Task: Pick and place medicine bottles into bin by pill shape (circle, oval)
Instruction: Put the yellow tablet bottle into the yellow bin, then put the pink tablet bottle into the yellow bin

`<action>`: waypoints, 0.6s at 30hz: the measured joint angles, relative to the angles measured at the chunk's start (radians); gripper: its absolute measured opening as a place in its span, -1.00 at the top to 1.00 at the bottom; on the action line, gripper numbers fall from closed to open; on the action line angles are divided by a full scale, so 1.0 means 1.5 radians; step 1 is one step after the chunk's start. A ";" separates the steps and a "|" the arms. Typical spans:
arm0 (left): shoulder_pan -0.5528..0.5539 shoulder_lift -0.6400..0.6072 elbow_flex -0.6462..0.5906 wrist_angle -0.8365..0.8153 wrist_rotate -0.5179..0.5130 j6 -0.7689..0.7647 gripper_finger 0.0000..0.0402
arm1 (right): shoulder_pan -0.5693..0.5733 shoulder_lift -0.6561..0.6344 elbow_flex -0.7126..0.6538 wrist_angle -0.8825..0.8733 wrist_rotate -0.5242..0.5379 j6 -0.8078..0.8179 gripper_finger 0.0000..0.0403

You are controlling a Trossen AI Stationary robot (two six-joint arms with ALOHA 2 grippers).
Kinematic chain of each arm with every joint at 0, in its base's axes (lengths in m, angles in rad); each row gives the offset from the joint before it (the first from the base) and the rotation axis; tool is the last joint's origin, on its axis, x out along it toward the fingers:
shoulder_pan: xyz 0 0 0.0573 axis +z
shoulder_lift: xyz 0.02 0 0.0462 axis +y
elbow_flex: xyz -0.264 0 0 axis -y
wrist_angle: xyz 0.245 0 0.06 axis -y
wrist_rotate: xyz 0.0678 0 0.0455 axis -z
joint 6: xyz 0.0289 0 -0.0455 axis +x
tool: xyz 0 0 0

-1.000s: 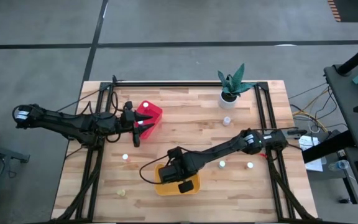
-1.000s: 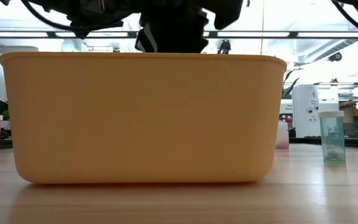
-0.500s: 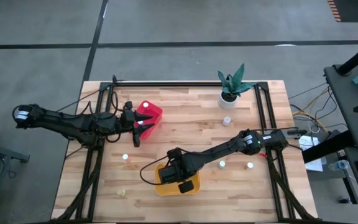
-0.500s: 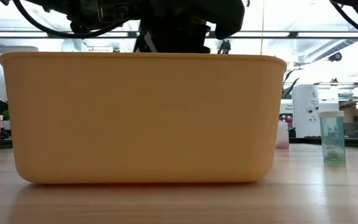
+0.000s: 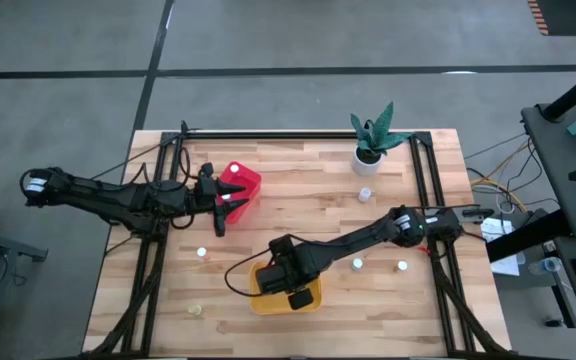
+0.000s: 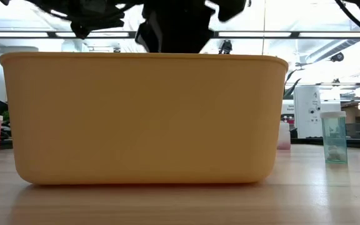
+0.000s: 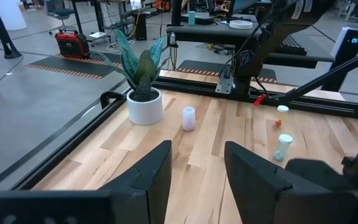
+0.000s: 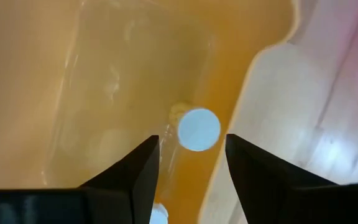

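Note:
My right gripper (image 5: 288,282) hangs open over the yellow-orange bin (image 5: 260,300), fingers pointing down into it (image 8: 191,168). Below it a white-capped bottle (image 8: 198,129) stands on the bin's floor by the wall, and a second cap (image 8: 158,213) shows at the frame edge; the fingers touch neither. My left gripper (image 5: 225,207) is open and empty above the red bin (image 5: 240,184). Loose bottles stand on the table: two near the left front (image 5: 201,253) (image 5: 196,310), two right of the yellow bin (image 5: 357,264) (image 5: 402,266), one by the plant (image 5: 365,193).
A white pot with a green plant (image 5: 372,137) stands at the table's far right. Black frame rails (image 5: 423,180) run along the left and right sides and the far edge. In the low view the yellow bin's wall (image 6: 142,119) fills the foreground.

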 joint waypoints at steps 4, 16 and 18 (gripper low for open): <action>0.000 0.000 -0.001 0.000 0.000 -0.001 0.34 | 0.003 -0.019 0.000 -0.013 0.000 0.004 0.12; -0.006 0.007 -0.002 0.000 0.003 -0.031 0.34 | 0.057 -0.100 -0.040 -0.040 0.074 0.050 0.12; -0.009 0.006 -0.002 0.001 0.003 -0.035 0.34 | 0.066 -0.112 -0.056 -0.036 0.084 0.061 0.12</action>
